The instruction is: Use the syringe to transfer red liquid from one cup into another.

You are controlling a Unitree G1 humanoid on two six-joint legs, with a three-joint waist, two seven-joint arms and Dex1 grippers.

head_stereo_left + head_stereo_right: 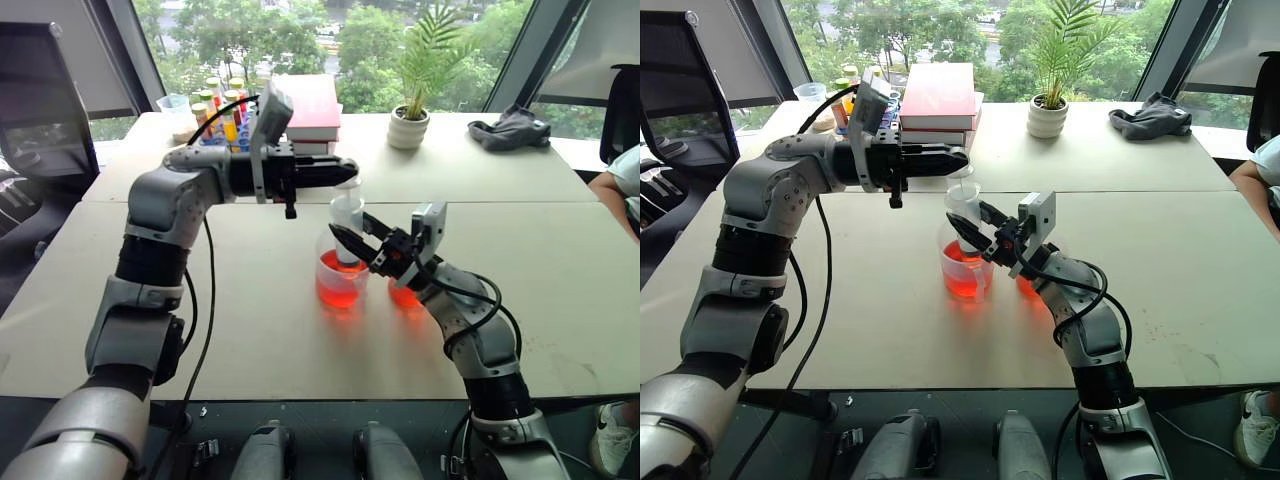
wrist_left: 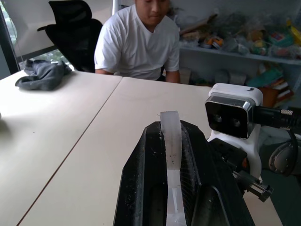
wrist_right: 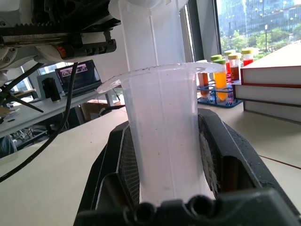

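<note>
Pale matte worktop (image 1: pixel 250 330) carries a tall clear flared cup (image 1: pixel 341 282) of translucent red liquid (image 1: pixel 340 287). Just beside it, the right tool (image 1: pixel 343 237) clamps the wide transparent syringe (image 1: pixel 347 222) barrel upright in the cup; directly above, the left tool (image 1: pixel 343 171) pinches its ring-shaped plunger handle. Behind the right tool sits the shorter cup (image 1: pixel 404 295).

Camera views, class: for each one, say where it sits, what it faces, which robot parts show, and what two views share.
Left eye view: on the head, looking down at the table; both arms show.
Right eye view: beside it, same scene.
Left wrist view: along the left gripper, shut on the plunger, toward a seated person.
Right wrist view: along the right gripper, shut on the syringe, toward books.
Shared: both eye views show the syringe standing in the taller cup.
</note>
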